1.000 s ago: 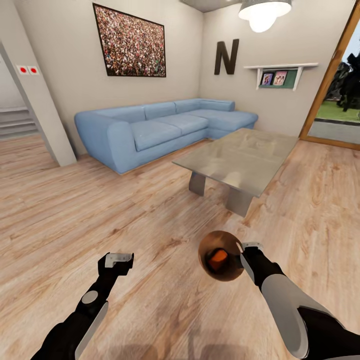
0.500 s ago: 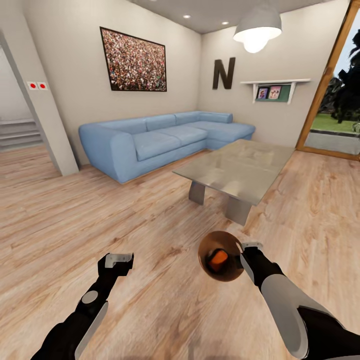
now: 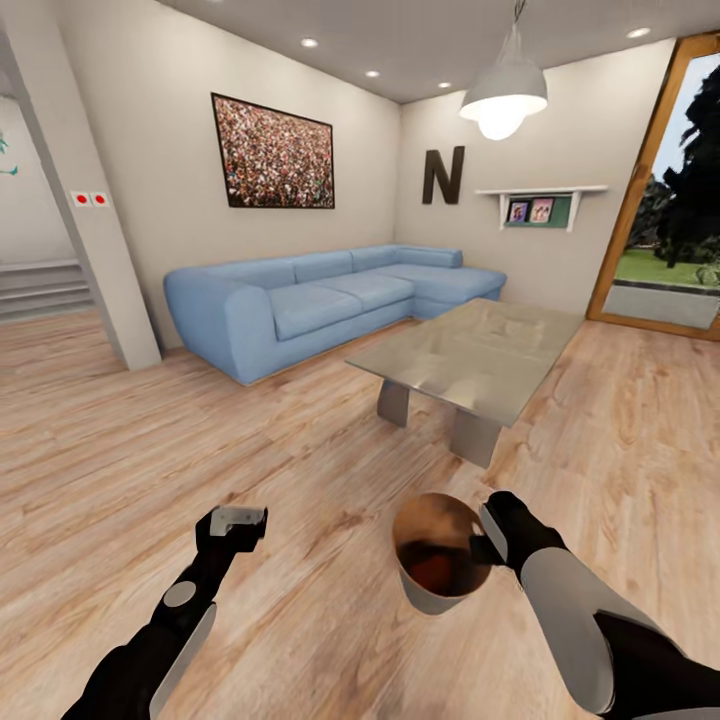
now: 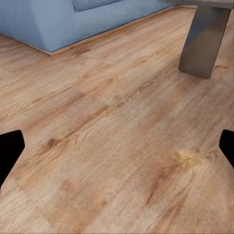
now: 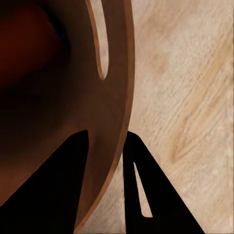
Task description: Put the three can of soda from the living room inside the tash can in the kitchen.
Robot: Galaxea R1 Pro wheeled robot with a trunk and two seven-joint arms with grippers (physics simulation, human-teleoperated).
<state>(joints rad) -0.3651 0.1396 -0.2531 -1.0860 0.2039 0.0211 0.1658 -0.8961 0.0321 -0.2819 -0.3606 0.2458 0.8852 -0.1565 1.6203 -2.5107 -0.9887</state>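
the whole head picture has slid down since a moment ago, so more ceiling shows at the top and the sofa (image 3: 320, 300) sits lower; that is the camera moving, not the room. the tash can (image 3: 440, 553) looks different too. before, its round mouth faced the camera and an orange can showed inside. now it looks more upright, its pale grey side shows under the rim, and the inside is dark brown with the orange can only dimly seen.

the tash can is in the lower middle of the head picture, over the wood floor (image 3: 300, 440). the right end effector (image 3: 487, 545) is right beside it, touching its rim. in the right wrist picture the two dark fingers (image 5: 58, 185) sit on either side of the brown rim (image 5: 117, 97), one inside and one outside, pinching it tight. so the right end effector is closed on the tash can.

the left end effector (image 3: 238, 522) is in the lower left of the head picture, well apart from the tash can. in the left wrist picture its fingertips (image 4: 9, 151) sit far apart at the two edges with only floor between them, so it is wide open and holds nothing.

the low glass counter (image 3: 475, 350) stands in the middle right, near the sofa.
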